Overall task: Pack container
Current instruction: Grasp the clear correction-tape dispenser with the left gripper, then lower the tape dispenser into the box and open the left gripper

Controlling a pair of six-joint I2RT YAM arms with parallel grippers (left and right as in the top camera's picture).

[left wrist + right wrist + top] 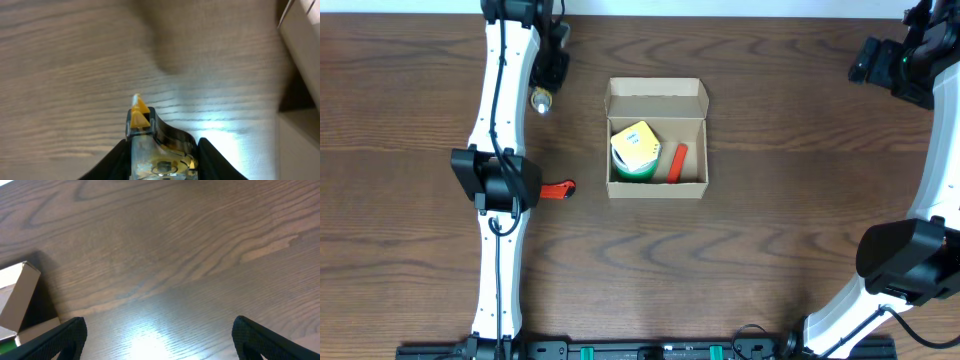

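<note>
Dark wooden bench [770, 230]: a shiny item [150, 150], apparently yellow-tipped, is clenched in the left fingers [116, 161], to be lifted over the container [657, 190] wall; right fingers [62, 340] are spread.

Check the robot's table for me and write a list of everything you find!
Surface: brown wooden table, with light glare in the wrist views.
Job's things: container with its lid flap open; inside are a yellow-and-green item and an orange-red stick.
Clutter: small red item lying on the table left of the container.
Grippers: left gripper shut on a shiny item with a yellow tip; right gripper open, holding nothing.
Cables: black cable running along the left arm.
Surroundings: black rail at the table's near edge.
</note>
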